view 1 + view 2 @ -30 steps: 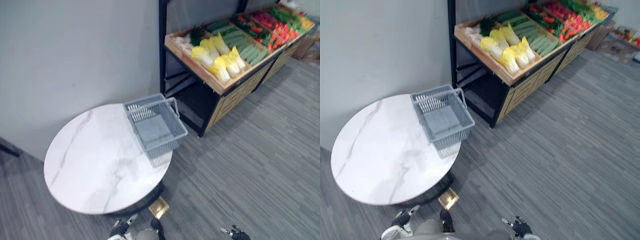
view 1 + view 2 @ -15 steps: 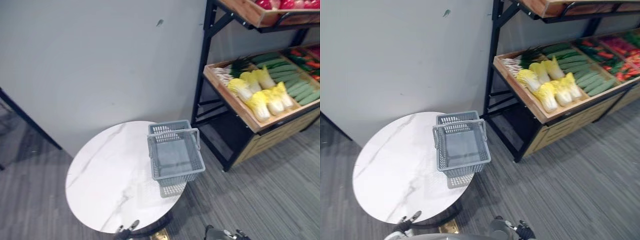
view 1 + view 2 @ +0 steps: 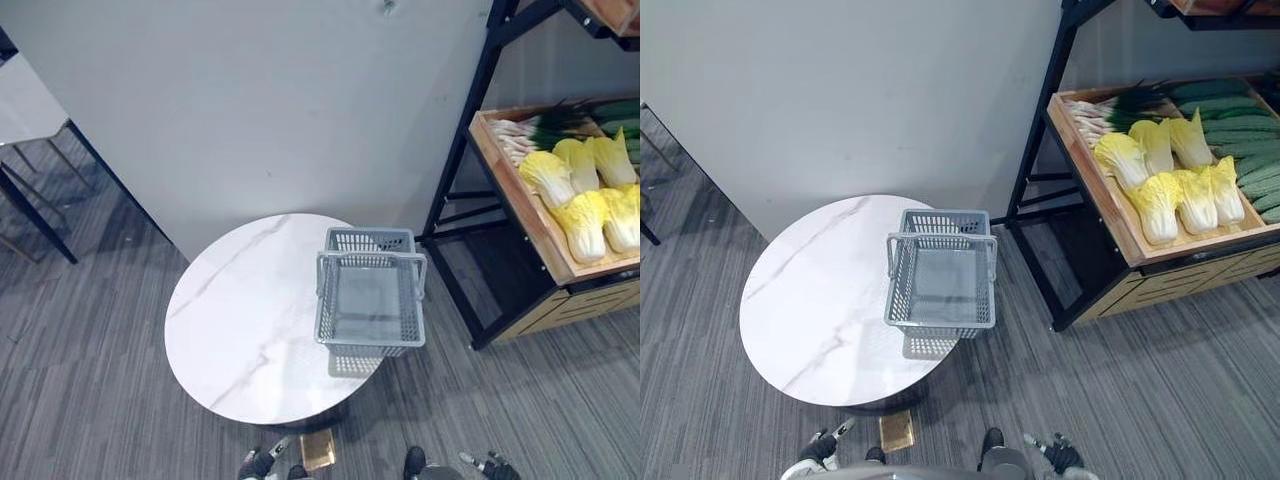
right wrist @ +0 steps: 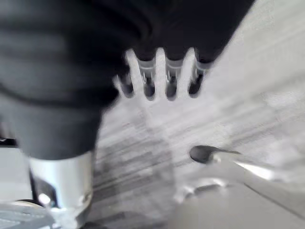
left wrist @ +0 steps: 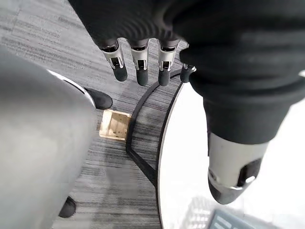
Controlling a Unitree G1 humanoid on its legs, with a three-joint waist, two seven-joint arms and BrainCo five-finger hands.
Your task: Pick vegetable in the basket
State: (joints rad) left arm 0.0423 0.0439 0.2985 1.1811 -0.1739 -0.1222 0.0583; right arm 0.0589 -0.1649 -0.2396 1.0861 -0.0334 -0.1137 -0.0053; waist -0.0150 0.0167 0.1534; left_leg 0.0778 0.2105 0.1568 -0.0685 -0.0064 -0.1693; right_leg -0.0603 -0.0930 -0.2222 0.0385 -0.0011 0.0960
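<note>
Basket (image 3: 370,300) stays on the table (image 3: 240,310) while the view shifts; left hand (image 5: 141,59), right hand (image 4: 172,76) hang spread.

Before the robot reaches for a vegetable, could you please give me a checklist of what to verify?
1. Basket upright and empty on the table: ok.
2. Left hand free, fingers straight: ok.
3. Right hand free, fingers straight: ok.
4. Cabbages lying uncovered on the shelf, right of the table: ok.
5. Cabbages within reach: probably not ok; both hands hang low, well short of the shelf.
</note>
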